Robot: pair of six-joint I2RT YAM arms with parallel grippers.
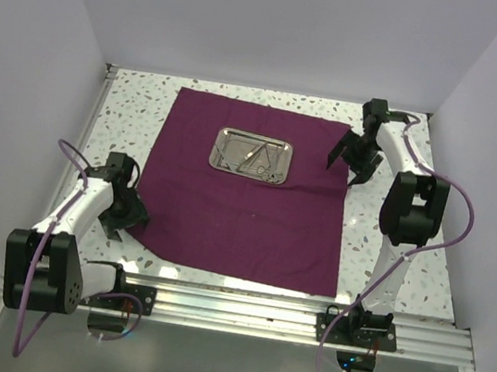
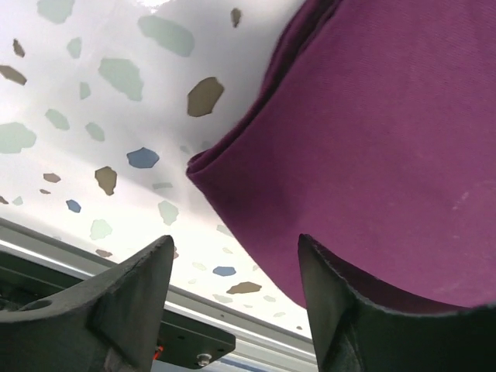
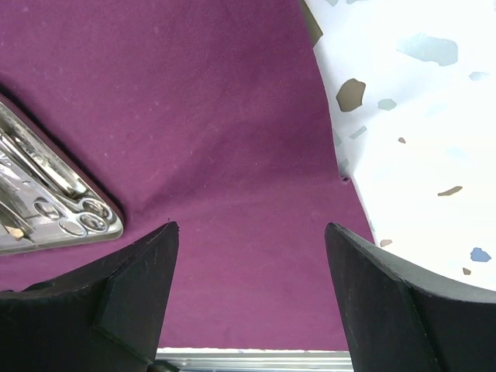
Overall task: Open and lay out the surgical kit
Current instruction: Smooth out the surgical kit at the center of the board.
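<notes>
On the spread plum cloth (image 1: 242,227) sits the steel tray (image 1: 282,157).

Top view: instruments (image 1: 251,156) in the steel tray (image 1: 218,152) too small to tell apart, a silver tangle only; left gripper (image 1: 119,227) tips masked by its own wrist from above; right wrist view: tray cut by the left edge, one corner with ring handles (image 3: 85,222) showing (rest out of frame); left wrist view: plum cloth (image 2: 372,139) runs off top and right edges; its hem passes behind one finger (image 2: 341,310), contact unreadable.
</notes>
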